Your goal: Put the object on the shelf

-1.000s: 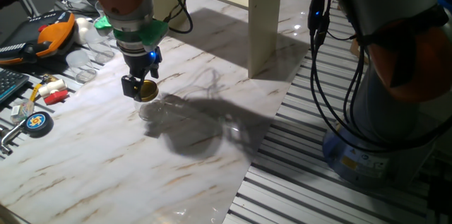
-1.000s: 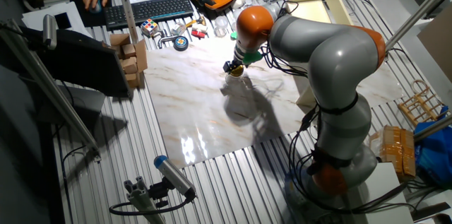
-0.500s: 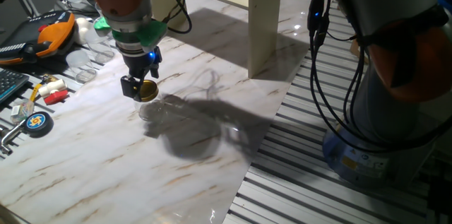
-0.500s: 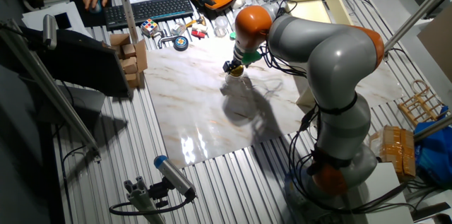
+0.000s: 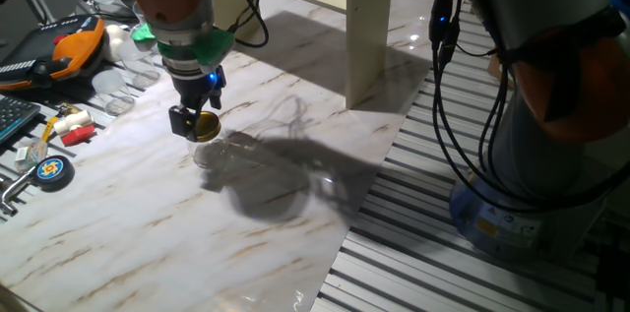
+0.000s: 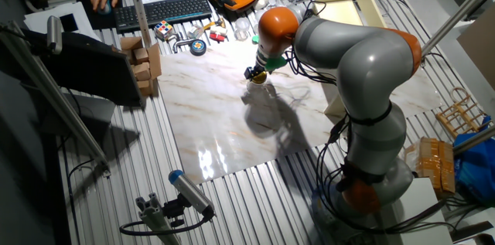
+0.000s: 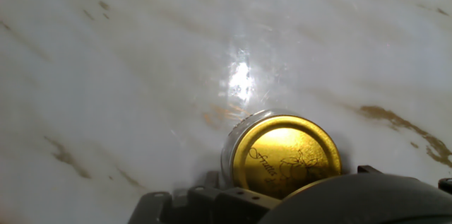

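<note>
While the end effector is open, the jar stays lidded.

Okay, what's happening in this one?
A single robot arm has its tool down at a small glass jar with a gold lid, on the marble tabletop. The tool has not closed on it. The jar is not yet on the shelf, whose upright leg stands farther back on the table.
</note>
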`<act>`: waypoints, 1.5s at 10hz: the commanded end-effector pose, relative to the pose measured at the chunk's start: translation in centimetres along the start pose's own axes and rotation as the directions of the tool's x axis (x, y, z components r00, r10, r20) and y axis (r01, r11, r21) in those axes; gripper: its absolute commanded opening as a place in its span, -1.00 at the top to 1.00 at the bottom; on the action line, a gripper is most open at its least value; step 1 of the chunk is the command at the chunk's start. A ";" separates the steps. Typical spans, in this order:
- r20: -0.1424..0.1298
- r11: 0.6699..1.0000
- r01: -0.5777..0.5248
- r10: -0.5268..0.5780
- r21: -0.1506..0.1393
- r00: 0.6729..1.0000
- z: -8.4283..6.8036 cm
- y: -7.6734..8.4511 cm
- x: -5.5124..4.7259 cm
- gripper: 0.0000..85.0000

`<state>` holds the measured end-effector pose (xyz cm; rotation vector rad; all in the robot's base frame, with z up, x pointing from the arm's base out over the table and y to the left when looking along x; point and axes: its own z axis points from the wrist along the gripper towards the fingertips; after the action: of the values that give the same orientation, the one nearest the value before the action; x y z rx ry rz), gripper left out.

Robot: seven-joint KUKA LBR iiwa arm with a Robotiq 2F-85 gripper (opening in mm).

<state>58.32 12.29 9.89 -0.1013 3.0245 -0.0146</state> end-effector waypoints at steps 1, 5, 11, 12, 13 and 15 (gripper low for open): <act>0.000 1.000 0.000 0.000 -0.002 1.000 0.2 0.0 0.0 -1.00; -0.002 1.000 0.005 -0.005 -0.011 1.000 1.3 -0.1 -0.1 -1.00; -0.015 1.000 0.019 -0.019 -0.010 1.000 1.1 0.0 -0.1 -0.60; -0.020 1.000 0.021 -0.022 -0.017 1.000 1.1 0.0 -0.1 -0.20; -0.031 0.999 0.023 -0.024 -0.029 0.999 1.0 0.0 -0.1 0.60; -0.039 0.999 0.014 -0.016 -0.038 0.999 0.9 0.0 -0.1 1.00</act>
<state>58.53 12.31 9.07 -0.1260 3.0626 0.0393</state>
